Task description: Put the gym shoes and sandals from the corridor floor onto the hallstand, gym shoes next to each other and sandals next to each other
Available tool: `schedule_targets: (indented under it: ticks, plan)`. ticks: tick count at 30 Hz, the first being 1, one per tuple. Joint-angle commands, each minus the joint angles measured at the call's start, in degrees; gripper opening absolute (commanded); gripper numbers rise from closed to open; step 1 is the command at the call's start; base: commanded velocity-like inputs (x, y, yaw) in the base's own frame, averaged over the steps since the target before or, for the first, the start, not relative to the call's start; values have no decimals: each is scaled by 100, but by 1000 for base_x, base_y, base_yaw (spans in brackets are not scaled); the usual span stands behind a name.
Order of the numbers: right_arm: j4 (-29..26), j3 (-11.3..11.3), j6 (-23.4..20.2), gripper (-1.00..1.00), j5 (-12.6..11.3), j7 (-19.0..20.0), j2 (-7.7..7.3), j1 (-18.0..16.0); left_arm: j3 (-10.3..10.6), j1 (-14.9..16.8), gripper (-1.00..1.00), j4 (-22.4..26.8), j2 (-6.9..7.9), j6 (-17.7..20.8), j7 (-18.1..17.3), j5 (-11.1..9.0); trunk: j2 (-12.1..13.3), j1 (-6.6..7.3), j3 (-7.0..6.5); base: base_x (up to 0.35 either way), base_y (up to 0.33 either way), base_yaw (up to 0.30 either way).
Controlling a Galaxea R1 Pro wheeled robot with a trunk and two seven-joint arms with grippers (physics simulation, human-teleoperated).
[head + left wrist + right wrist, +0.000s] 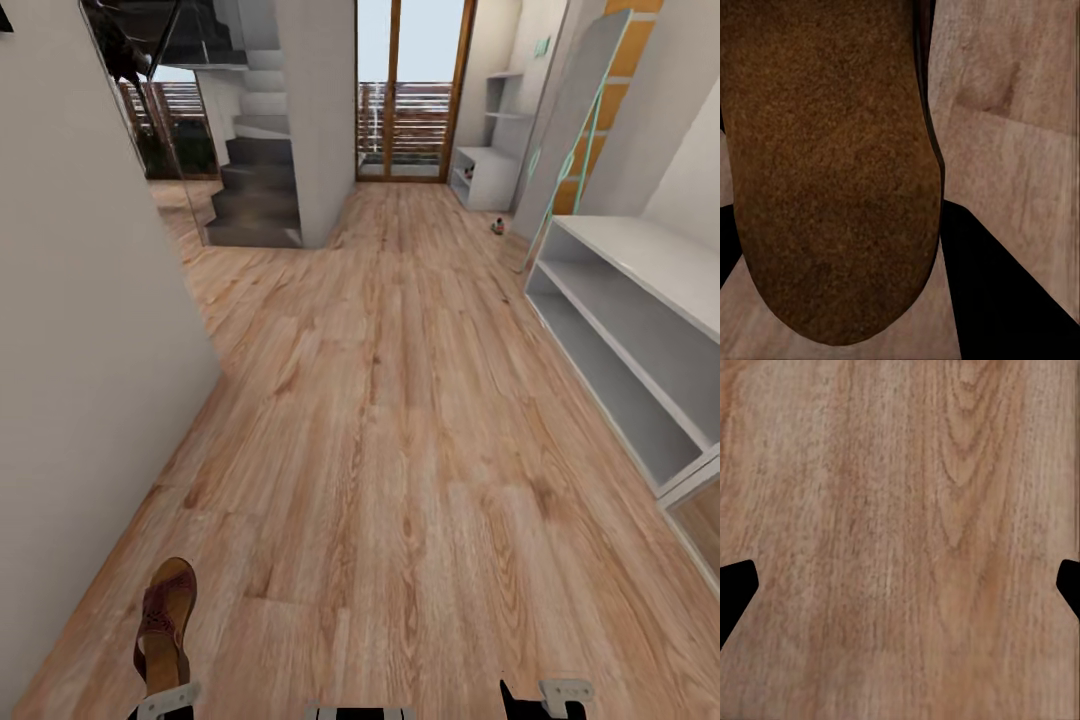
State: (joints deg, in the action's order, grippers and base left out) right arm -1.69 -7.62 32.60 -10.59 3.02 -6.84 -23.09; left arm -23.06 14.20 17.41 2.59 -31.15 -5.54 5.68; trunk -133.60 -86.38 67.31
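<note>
Left gripper: clamped on a slim brown leather sandal, held above the light wood-plank corridor floor.
Right gripper: fingers spread apart, empty.
Low light-grey open shoe rack: ahead on the right.

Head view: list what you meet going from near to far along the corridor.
Sandal held in the left gripper → open stretch of corridor floor → light-grey shoe rack on the right → small shoe-like object on the floor → glass door at the far end.
</note>
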Motion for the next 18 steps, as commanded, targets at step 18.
schedule_targets:
  ticks: [18]
  plan:
    - [-7, -38, 12, 100, -76, 32, 25, -3, -55, 4, -100, -1, 3, -23, -10, 74, -1, -2, -49, 300, -172, -47]
